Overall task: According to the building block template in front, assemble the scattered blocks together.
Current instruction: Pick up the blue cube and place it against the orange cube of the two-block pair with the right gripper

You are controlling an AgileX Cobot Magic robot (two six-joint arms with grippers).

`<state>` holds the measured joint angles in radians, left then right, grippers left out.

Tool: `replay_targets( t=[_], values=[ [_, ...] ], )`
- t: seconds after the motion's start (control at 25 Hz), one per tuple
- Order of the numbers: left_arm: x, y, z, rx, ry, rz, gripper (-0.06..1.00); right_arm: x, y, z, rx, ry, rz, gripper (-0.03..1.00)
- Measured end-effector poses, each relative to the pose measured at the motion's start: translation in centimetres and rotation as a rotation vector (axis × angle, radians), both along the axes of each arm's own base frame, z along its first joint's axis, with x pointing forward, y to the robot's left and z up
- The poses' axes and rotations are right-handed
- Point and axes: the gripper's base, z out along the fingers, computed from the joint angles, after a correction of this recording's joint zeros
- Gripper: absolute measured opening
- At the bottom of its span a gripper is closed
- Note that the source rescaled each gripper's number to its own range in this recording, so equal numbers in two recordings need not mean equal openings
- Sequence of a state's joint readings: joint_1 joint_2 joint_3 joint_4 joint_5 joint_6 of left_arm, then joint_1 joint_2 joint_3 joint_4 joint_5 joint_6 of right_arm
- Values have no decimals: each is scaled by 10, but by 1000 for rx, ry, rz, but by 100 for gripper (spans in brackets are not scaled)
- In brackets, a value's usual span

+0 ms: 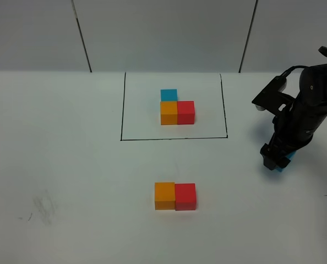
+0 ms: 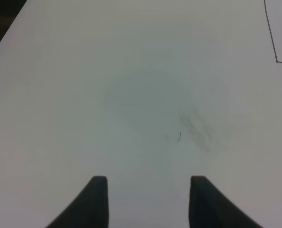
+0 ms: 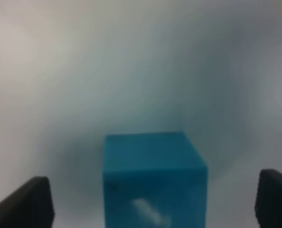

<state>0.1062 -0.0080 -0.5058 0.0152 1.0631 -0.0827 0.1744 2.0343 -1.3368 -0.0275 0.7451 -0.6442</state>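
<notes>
Orange cube [image 1: 164,196] and red cube [image 1: 185,196] sit nearest, at the middle of the white table [image 1: 70,165]. They touch side by side, orange on the left, and both are plain and equal in size.

Third loose piece: a light blue cube [image 3: 153,178], at the right, well apart from the pair. The right gripper [image 1: 274,159] is lowered over it. Its jaws stand wide, one finger on each side of the cube, with a clear gap on both sides. No grip is taken.

Far centre: a thin black drawn rectangle [image 1: 174,138] encloses the template. An orange block [image 1: 169,113] has a red block [image 1: 186,111] joined on its right and a blue block [image 1: 168,94] joined on its far side, forming an L.

Left gripper [image 2: 148,183]: over bare table, jaws closed, holding nothing.
</notes>
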Motion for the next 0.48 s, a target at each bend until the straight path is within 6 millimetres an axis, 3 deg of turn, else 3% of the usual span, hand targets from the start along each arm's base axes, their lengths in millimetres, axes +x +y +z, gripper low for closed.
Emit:
replay_targets(
  t=[0.28,0.4,0.48],
  values=[
    [0,0,0,0,0,0,0,1,0,-14,4,29,-2,70],
    [0,0,0,0,0,0,0,1,0,-16,5,35,-4,53],
    [0,0,0,-1,0,0,0,1,0,-16,5,35,-4,27]
  ],
)
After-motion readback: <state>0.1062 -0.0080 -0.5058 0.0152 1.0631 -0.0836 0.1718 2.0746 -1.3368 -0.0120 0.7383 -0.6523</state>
